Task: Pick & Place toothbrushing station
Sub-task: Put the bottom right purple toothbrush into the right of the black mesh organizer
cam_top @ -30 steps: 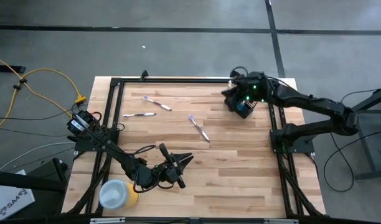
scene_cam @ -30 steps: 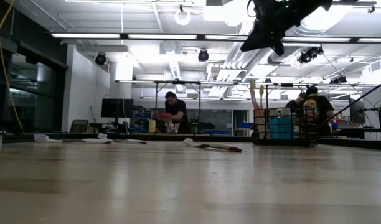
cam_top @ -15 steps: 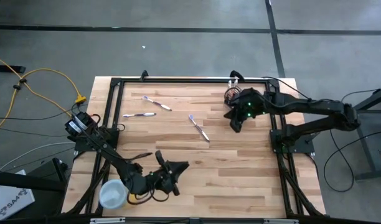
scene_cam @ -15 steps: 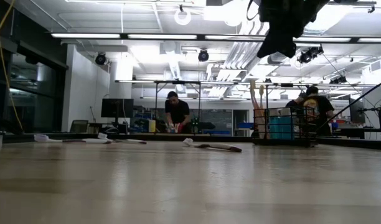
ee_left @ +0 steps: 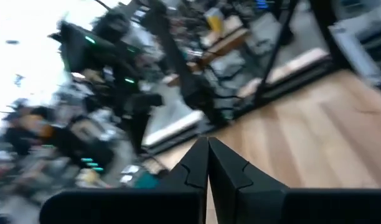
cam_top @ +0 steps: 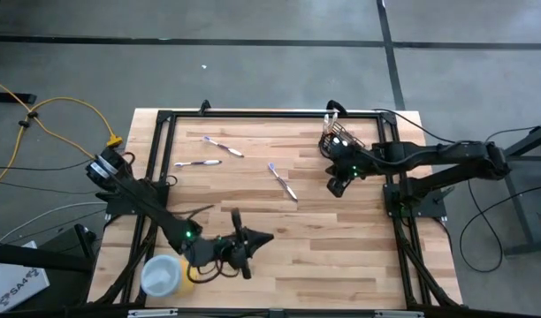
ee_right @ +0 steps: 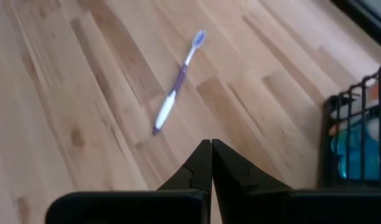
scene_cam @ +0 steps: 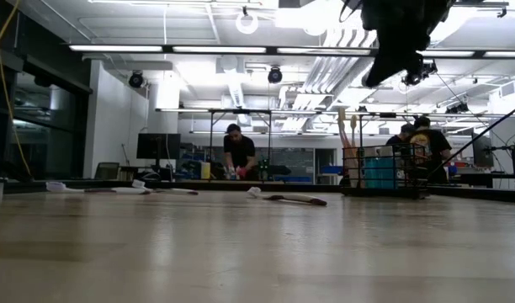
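Wire-mesh holder was seen at the table's far right corner, blue tubes inside. Right gripper, fingers pressed together, hung beside it. Purple toothbrush lay nearby. Left gripper was closed, near a yellow cylinder.

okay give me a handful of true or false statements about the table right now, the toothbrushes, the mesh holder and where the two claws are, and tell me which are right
1. Three toothbrushes lie loose on the table. True: a purple toothbrush near the middle and two pale toothbrushes toward the far left.
2. The black mesh holder sits at the near left corner. False: it stands at the far right, by the frame.
3. The right claw grips the purple toothbrush. False: its fingers are shut on nothing, and the brush lies apart from it on the wood.
4. The left claw is shut. True: its fingers meet in its wrist view.
5. The yellow cylinder sits inside the holder. False: it is at the near left, by the left arm.
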You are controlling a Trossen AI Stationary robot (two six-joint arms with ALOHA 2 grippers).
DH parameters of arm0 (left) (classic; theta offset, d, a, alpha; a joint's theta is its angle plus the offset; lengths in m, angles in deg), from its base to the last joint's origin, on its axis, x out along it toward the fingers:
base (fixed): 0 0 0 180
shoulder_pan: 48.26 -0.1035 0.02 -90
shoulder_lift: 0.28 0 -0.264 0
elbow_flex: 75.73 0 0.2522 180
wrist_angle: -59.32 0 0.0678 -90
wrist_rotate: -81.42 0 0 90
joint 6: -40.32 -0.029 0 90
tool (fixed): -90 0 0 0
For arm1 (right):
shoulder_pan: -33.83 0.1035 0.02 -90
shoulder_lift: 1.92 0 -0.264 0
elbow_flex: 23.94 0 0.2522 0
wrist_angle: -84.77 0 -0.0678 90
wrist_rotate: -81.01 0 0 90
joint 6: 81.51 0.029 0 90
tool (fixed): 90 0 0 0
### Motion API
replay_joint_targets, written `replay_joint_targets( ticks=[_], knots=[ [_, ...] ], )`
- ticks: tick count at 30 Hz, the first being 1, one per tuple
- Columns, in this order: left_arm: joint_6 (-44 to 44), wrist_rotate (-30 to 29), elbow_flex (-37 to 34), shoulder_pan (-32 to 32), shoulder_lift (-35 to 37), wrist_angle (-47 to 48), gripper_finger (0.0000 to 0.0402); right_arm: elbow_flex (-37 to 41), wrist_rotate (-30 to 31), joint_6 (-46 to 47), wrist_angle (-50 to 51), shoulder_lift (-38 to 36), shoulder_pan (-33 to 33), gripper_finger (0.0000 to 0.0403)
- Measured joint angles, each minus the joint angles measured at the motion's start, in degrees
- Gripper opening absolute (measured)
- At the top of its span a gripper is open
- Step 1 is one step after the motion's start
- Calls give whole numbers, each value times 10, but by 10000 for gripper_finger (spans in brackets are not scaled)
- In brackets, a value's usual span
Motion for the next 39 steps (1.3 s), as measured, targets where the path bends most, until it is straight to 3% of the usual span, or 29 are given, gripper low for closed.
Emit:
replay_joint_targets(
  ticks=[4, 6, 19, 24, 29, 39],
  knots=[
    [83, 111, 0, -20, 46, 102, 1, 0, 8, 18, -34, 20, 18, 2],
    [95, 130, 0, -26, 59, 115, 1, 0, 21, 20, -54, 37, 28, 2],
    [99, 119, 0, -6, 66, 128, 1, 0, 125, 45, -160, 227, 58, 2],
    [120, 120, 0, -5, 66, 138, 1, 0, 122, 28, -226, 285, 60, 5],
    [129, 119, 0, -5, 66, 146, 1, 0, 108, 4, -286, 302, 60, 30],
    [142, 119, 0, 2, 66, 156, 1, 0, 107, 15, -315, 329, 63, 86]
  ],
)
